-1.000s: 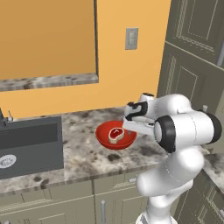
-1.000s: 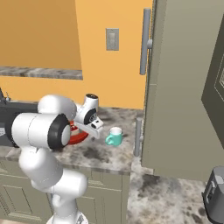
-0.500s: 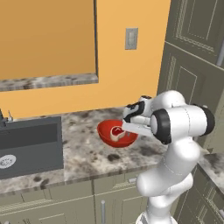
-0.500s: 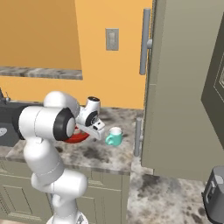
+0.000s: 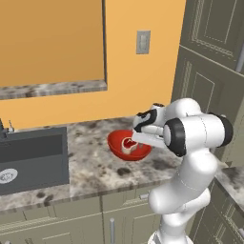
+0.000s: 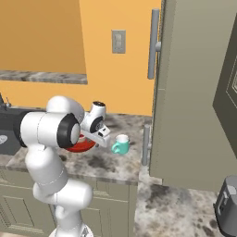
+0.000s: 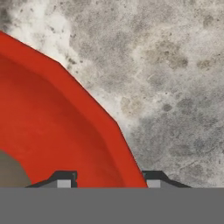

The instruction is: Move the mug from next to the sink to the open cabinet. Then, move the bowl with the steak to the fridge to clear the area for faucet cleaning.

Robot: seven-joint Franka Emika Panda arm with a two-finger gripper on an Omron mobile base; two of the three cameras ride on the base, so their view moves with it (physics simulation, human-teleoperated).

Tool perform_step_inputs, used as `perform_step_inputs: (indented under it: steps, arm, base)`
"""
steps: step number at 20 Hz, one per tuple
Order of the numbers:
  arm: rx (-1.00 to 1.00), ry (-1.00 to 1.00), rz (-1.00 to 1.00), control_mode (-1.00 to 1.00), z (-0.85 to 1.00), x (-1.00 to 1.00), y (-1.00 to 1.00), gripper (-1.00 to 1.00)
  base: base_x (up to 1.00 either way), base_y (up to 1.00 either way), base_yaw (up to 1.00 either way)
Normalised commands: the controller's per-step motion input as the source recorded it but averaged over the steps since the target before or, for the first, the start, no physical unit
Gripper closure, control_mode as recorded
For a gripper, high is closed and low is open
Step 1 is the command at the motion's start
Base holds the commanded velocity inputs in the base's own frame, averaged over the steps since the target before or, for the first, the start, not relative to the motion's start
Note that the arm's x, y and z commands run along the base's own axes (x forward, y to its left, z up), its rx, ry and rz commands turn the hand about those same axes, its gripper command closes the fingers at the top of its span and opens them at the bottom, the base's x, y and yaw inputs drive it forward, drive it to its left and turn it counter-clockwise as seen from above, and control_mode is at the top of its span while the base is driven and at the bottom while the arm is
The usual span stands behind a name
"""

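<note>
The red bowl (image 5: 119, 143) sits on the speckled counter with the steak (image 5: 127, 144) in it. My gripper (image 5: 142, 144) reaches down over the bowl's right side. In the hand view its jaws (image 7: 108, 179) stand apart astride the bowl's rim (image 7: 127, 153), one fingertip (image 7: 63, 179) inside the bowl (image 7: 52, 122) and the other outside. The pale green mug (image 6: 121, 145) stands upright on the counter just right of the bowl (image 6: 79, 146) and of my gripper (image 6: 96, 140), untouched. The dark sink (image 5: 31, 157) lies at the far left, with the faucet (image 5: 4, 127) at the picture's edge.
A tall grey-taupe unit (image 6: 194, 92) with a long bar handle (image 6: 154, 44) rises right of the mug; I cannot tell whether it is the cabinet or the fridge. Panelled cabinets (image 5: 209, 71) stand behind my arm. A black coffee machine (image 6: 227, 206) sits at the lower right.
My hand has come down a little onto the bowl's right rim and the elbow has swung. The bowl has shifted a little to the right; the mug stays where it was.
</note>
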Motion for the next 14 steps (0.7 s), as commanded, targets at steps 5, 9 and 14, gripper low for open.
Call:
perform_step_inputs:
  steps: [5, 9, 14]
  arm:
    - [0.00, -0.03, 0.00, -1.00, 0.09, -0.08, 0.00, 1.00]
    - [0.01, -0.12, -0.06, -1.00, 0.72, -0.18, 0.00, 1.00]
    - [0.01, -0.24, -0.02, -1.00, 1.00, -0.32, 0.00, 1.00]
  base:
    - [0.00, 0.00, 0.00]
    - [0.00, 0.00, 0.00]
    - [0.00, 0.00, 0.00]
